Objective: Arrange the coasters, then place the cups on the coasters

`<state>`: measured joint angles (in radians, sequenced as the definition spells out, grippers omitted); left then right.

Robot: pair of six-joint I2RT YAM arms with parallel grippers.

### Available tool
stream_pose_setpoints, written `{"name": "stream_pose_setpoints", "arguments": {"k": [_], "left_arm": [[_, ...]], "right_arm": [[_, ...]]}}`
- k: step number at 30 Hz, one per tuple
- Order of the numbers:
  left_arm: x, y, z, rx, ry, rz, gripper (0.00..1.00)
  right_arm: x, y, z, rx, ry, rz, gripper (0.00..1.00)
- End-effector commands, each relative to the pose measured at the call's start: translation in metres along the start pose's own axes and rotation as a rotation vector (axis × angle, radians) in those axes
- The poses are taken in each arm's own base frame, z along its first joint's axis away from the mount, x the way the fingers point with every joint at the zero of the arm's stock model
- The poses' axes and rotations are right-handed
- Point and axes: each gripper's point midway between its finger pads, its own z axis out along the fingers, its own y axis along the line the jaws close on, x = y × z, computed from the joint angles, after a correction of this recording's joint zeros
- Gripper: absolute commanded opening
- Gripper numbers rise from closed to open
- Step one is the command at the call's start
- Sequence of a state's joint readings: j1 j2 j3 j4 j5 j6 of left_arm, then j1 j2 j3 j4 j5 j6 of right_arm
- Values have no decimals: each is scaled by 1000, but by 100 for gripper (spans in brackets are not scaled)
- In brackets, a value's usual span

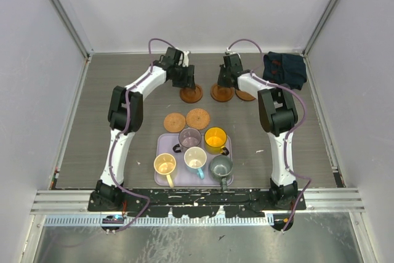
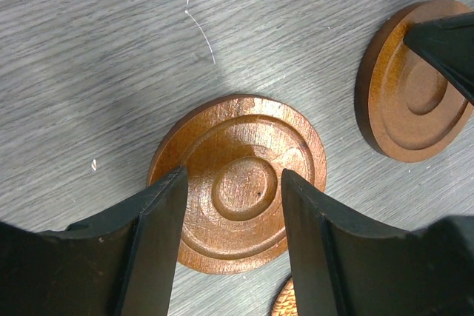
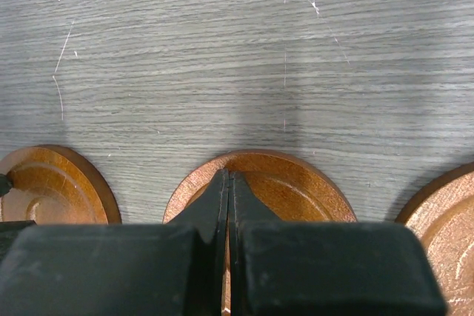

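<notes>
Three coasters lay in a row at the upper middle of the overhead view: the left coaster (image 1: 191, 95), the middle coaster (image 1: 221, 93), and the right coaster (image 1: 245, 96) so close beside it that I could not tell whether they overlapped. The lower pair of coasters (image 1: 197, 118) sat touching at the frame's centre, just above the lavender tray (image 1: 162, 142). All five cups (image 1: 195, 159) stood crowded on it, none yet on a coaster. My left gripper (image 2: 233, 183) hung over the left coaster with its jaws apart and nothing between them. My right gripper (image 3: 228, 179) was closed and empty, its tips at the middle coaster; whether they pressed on it I could not tell. I judged the main risk to be a closed tip skating across the smooth disc and shoving it into its neighbour. My left jaws also looked narrower than the disc, so lowering them might strike its face instead of catching its rim against the desk (image 1: 123, 78). Later, the packed cups could knock one another as I lifted one.
</notes>
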<state>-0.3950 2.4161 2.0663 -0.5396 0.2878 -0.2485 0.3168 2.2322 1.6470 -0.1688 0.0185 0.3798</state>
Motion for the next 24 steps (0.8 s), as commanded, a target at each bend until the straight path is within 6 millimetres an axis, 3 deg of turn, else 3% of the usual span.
{"name": "stream_pose_setpoints", "arguments": {"k": [1, 12, 24], "left_arm": [[-1, 4, 6, 9, -4, -16, 55], [0, 5, 9, 10, -9, -21, 56], [3, 7, 10, 8, -5, -26, 56]], "right_arm": [[-14, 18, -4, -44, -29, -10, 1], [15, 29, 3, -52, 23, -35, 1], [17, 31, 2, -50, 26, -38, 1]]}}
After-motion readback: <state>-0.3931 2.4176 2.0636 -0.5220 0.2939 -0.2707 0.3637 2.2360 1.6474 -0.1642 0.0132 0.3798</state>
